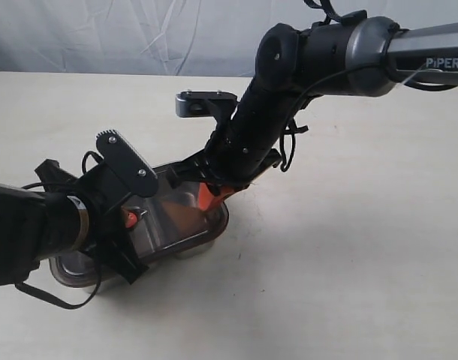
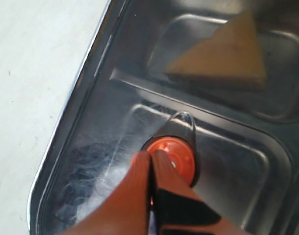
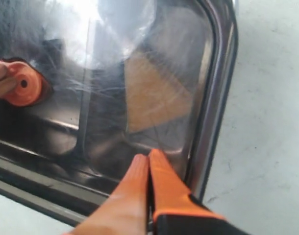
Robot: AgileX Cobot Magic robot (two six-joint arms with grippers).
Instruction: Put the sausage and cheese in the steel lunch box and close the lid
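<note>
Your right arm (image 1: pixel 274 112) is black, with a grey link (image 1: pixel 375 45) marked "PiPER" in white. Your left arm (image 1: pixel 26 229) is black too. Both end in orange fingers (image 2: pixel 125 196), with loose black cables (image 1: pixel 293 142) just behind them.

The lunch box (image 1: pixel 193 246) sits on the table (image 1: pixel 349 255), left of the middle in the exterior view, with the lid (image 1: pixel 169 225) lying on top of it. The cheese (image 3: pixel 154 95) lies inside, in the right-hand compartment (seen through the lid). The left gripper (image 2: pixel 150 157) rests on the valve (image 2: pixel 181 152) at the lid's centre. The right gripper (image 3: pixel 148 157) rests on the lid near its right end, over the cheese's compartment.
</note>
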